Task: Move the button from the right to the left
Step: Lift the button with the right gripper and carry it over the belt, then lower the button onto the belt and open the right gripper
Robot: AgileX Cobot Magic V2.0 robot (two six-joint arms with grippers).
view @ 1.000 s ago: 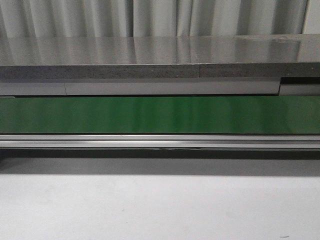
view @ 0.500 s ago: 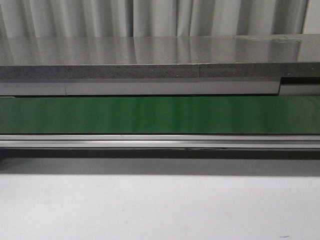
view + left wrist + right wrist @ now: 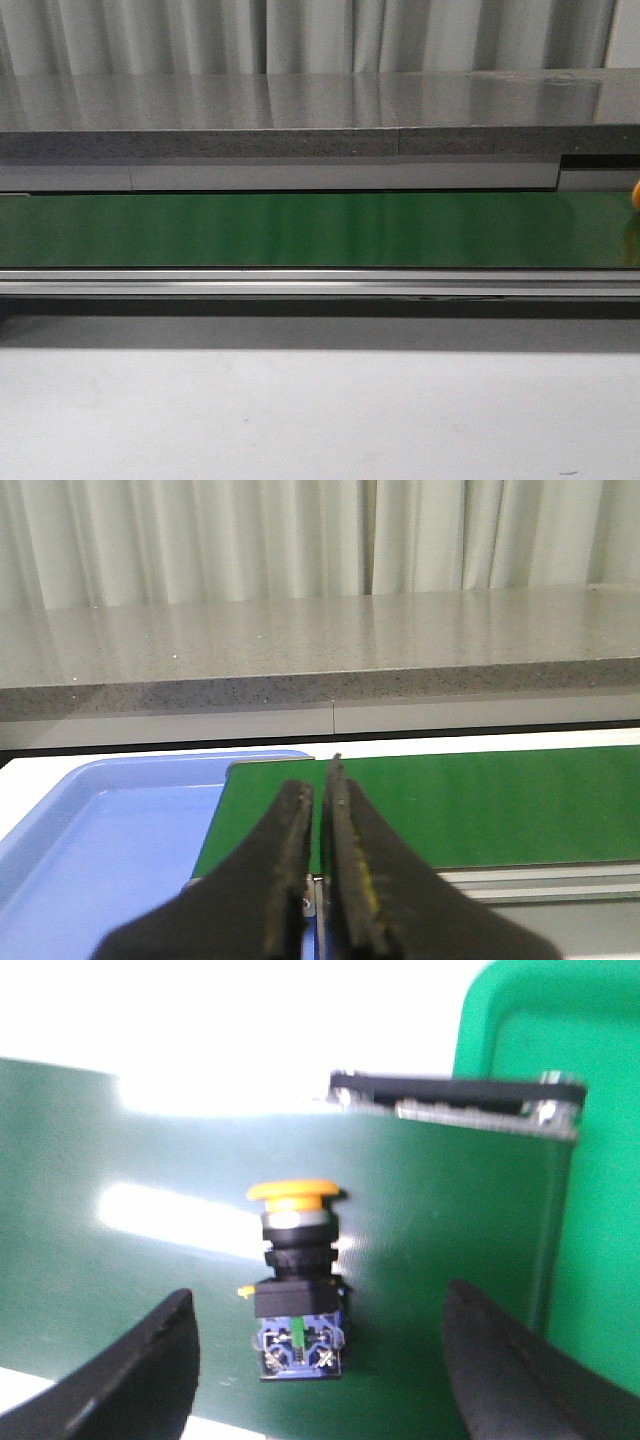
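A blue tray (image 3: 90, 850) sits at the left end of the green conveyor belt (image 3: 300, 230), where the left gripper (image 3: 320, 790) hangs with its jaws pressed almost together, holding nothing. The belt runs across the front view between a grey stone counter (image 3: 300, 105) and the pale table (image 3: 300, 410). At the belt's far right edge, a sliver of yellow-orange marks the button (image 3: 296, 1275), lying on its side on the belt beside a green bin (image 3: 560, 1110). The right gripper (image 3: 320, 1360) hovers over it, jaws spread wide on either side, not touching.
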